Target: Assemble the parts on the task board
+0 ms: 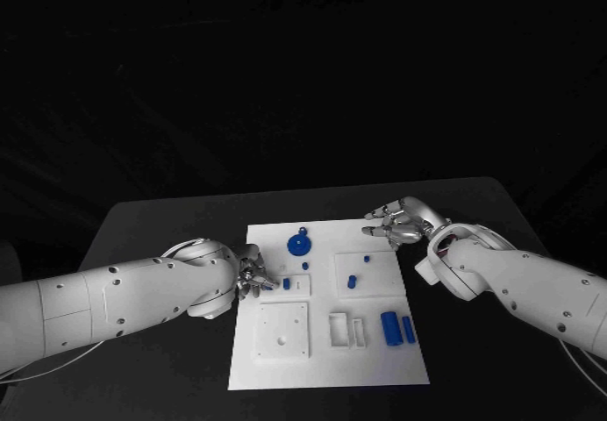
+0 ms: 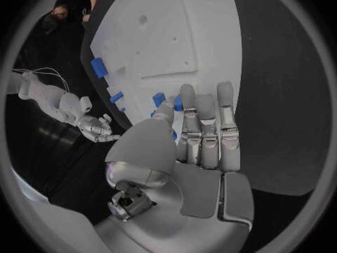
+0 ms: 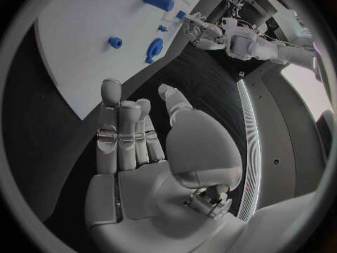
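The white task board (image 1: 329, 373) lies in the middle of the black table. On it are a round blue part (image 1: 298, 244), small blue pieces (image 1: 352, 281) and two blue cylinders (image 1: 398, 328). My left hand (image 1: 249, 274) hovers at the board's left edge, fingertips close to a small blue piece (image 1: 287, 282). In the left wrist view its fingers (image 2: 204, 132) are straight and side by side, holding a small blue piece against the thumb, with blue pieces (image 2: 159, 99) just beyond them. My right hand (image 1: 398, 221) is at the board's far right corner. Its fingers (image 3: 123, 135) are extended and hold nothing.
White raised blocks sit on the board: a square plate (image 1: 283, 331), a small frame (image 1: 346, 330) and another block (image 1: 360, 272). Bare black table (image 1: 165, 228) surrounds the board. The right wrist view shows the round blue part (image 3: 154, 48) and a blue cylinder (image 3: 158, 1).
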